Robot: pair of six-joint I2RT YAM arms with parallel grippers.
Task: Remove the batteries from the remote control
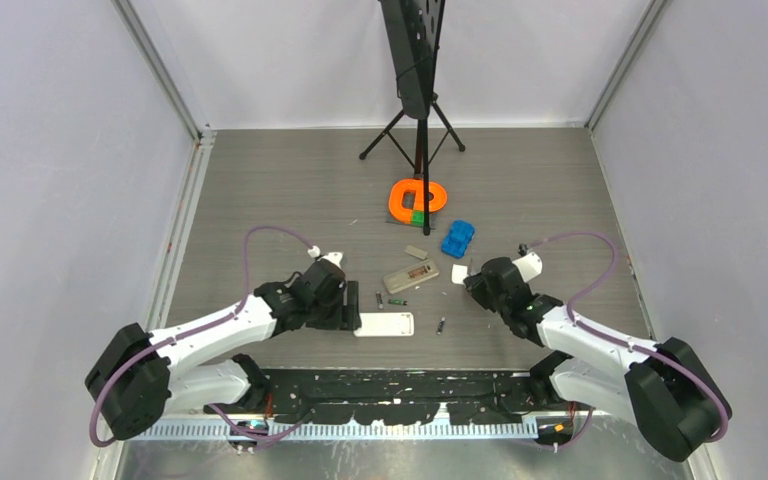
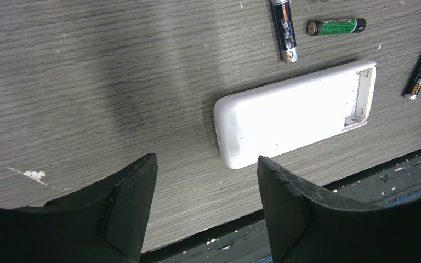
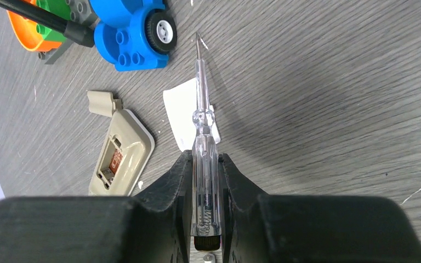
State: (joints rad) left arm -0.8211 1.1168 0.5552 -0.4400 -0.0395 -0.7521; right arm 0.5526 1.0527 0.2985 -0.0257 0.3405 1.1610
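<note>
**Bay bare on the white remote, tool gripped for the beige one**

The white remote point(image 2: 293, 112) lies back-up at the near edge of the counter point(image 2: 87, 82). The battery bay at its right end is bare: cover off, no cells inside. Loose on the wood are a black battery point(image 2: 284, 27) and a green battery point(image 2: 336, 26) just beyond its far side, and a second black battery point(image 2: 419, 75) off its right end.

The left jaws stand apart and empty just left of this remote, lined up with its rounded end, probably to steady or shift it. The right jaws are clamped on a clear-handled screwdriver point(image 3: 204, 159), its shaft passing above the white cover point(image 3: 183, 112) — a prying tool, I judge, for the beige remote point(image 3: 120, 159) to its left (that bay is open and shows something orange-brown, perhaps a cell yet to come out).

The battery labels carry print, but none is sharp enough to read.
</note>
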